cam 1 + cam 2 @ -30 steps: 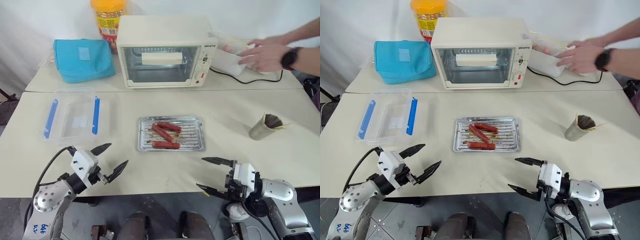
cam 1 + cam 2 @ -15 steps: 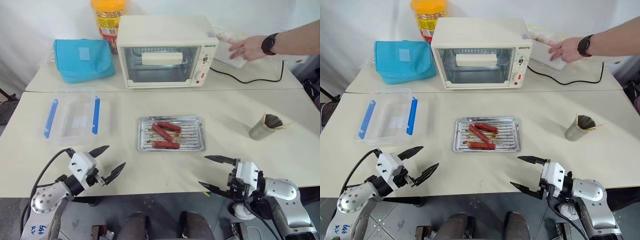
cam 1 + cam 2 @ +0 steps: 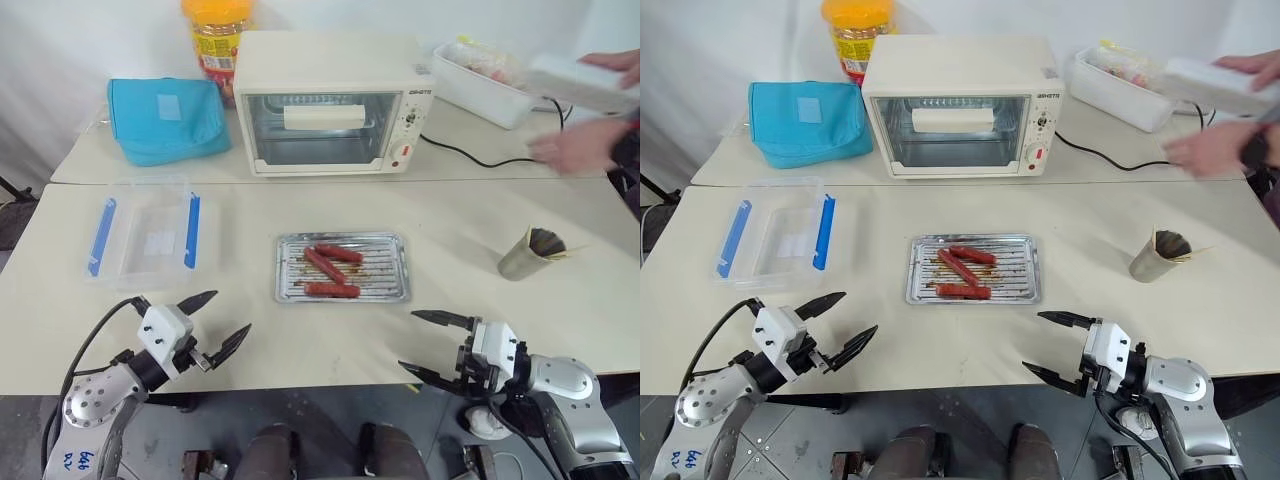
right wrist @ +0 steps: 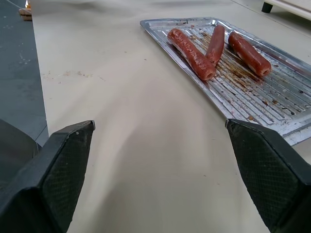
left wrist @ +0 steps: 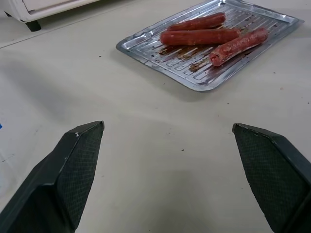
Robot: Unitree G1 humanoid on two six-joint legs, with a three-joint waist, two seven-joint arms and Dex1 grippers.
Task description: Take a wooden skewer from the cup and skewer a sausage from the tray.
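Both spread and empty, the right gripper (image 3: 432, 346) has the tray ahead; the left gripper (image 3: 213, 323) idles.

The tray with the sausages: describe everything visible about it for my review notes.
The tray is a flat rectangular pan of shiny metal with a ridged bottom, a low raised rim and brown grease stains. It lies flat near the middle of the front table, in front of the toaster oven. Three reddish sausages lie in its left half: two slanted at the back, one along the front edge. Nothing else touches it; both pincers hang open near the table's front edge, well short of it.
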